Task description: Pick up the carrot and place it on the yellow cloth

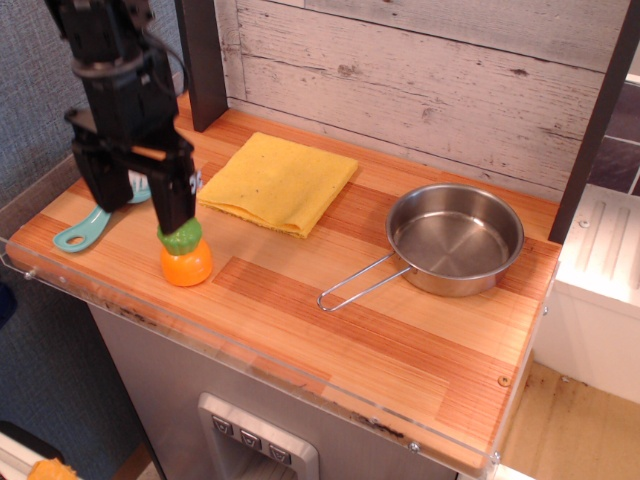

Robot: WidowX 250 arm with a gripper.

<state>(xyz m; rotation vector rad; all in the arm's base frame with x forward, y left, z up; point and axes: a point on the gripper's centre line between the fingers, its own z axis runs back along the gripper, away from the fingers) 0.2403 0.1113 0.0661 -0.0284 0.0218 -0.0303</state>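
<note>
The carrot [186, 262] is a stubby orange toy with a green leafy top, standing upright near the front left of the wooden counter. The yellow cloth [279, 181] lies folded at the back middle, against the wall. My black gripper [146, 198] is open, hanging above and slightly left of the carrot. Its right finger [177, 200] reaches down to the green top and hides part of it. The left finger [107, 180] hangs over the brush. Nothing is held.
A teal brush [82, 230] with white bristles lies at the left, partly behind the gripper. A steel pan [455, 240] with a wire handle sits at the right. A clear plastic lip [250, 355] edges the counter front. A dark post [203, 60] stands at the back left.
</note>
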